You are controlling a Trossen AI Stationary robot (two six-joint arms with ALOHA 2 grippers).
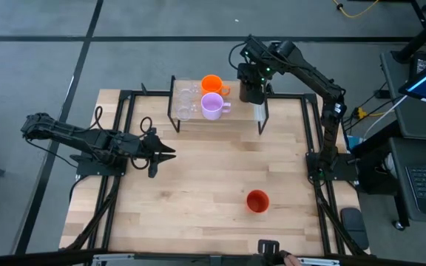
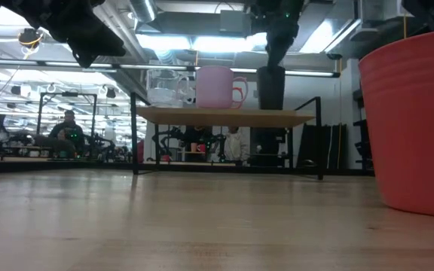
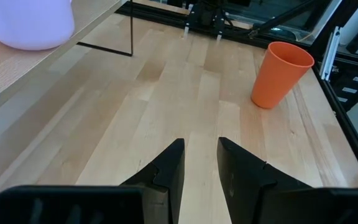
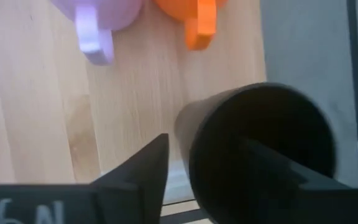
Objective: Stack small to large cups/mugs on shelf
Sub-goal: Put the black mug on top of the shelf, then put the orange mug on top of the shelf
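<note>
The red-orange cup [image 1: 257,200] is standing alone near the table's front edge, well apart from the left gripper [image 1: 170,154], which is waiting mid-table with fingers slightly parted and empty. Farther back, the right gripper [image 1: 251,83] is letting go of the black cup's rim at the shelf [image 1: 235,117], just beside the lilac mug [image 1: 213,106] and orange mug [image 1: 211,83]. An off-centre release could be tipping it off the shelf end.

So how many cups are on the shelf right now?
5: two clear glass cups at the left end, the orange mug and lilac mug beside them, and the black cup being released by the right gripper.
</note>
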